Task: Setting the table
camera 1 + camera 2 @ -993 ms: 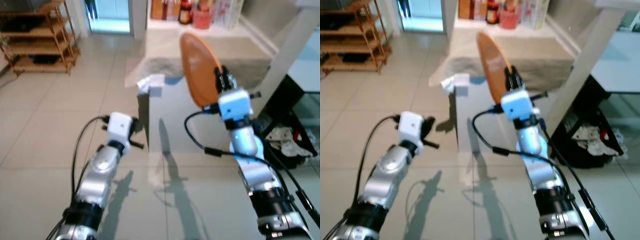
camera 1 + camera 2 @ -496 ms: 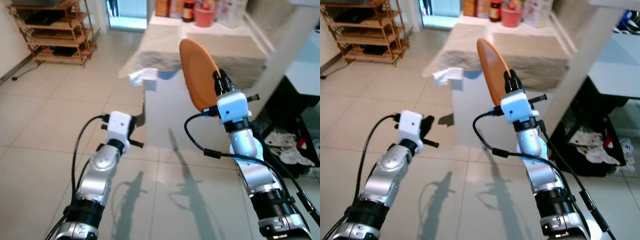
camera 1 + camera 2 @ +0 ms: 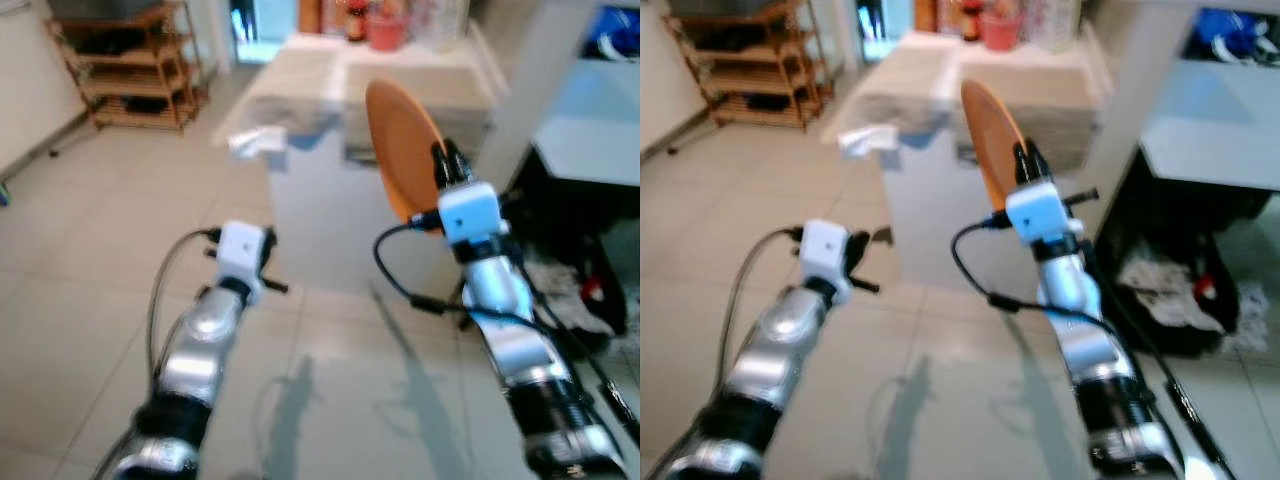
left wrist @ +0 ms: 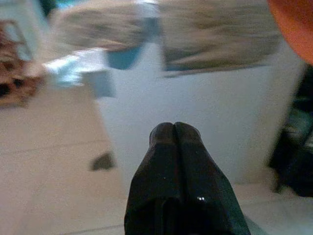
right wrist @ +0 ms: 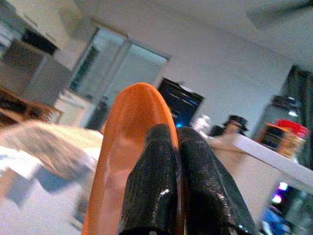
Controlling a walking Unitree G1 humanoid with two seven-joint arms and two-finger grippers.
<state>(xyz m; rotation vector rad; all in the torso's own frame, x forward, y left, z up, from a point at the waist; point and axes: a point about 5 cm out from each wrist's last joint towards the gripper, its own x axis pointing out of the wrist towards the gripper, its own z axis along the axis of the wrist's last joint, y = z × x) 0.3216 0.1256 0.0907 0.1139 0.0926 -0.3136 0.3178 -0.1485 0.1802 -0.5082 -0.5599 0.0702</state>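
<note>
My right gripper [image 3: 441, 160] clamps the rim of an orange plate [image 3: 398, 140], its two black fingers [image 5: 156, 181] pressed narrow on either face and the plate carried on edge, raised in front of me; ahead stands a white table [image 3: 330, 215] draped with a beige cloth [image 3: 400, 85], the plate held just short of it and above the tiled floor [image 3: 80, 300]; my left gripper [image 4: 174, 134] hangs empty beside it, fingers pinched together, pointed at the table's side; a wooden shelf rack [image 3: 125, 70] stands far left; frames are blurred.
</note>
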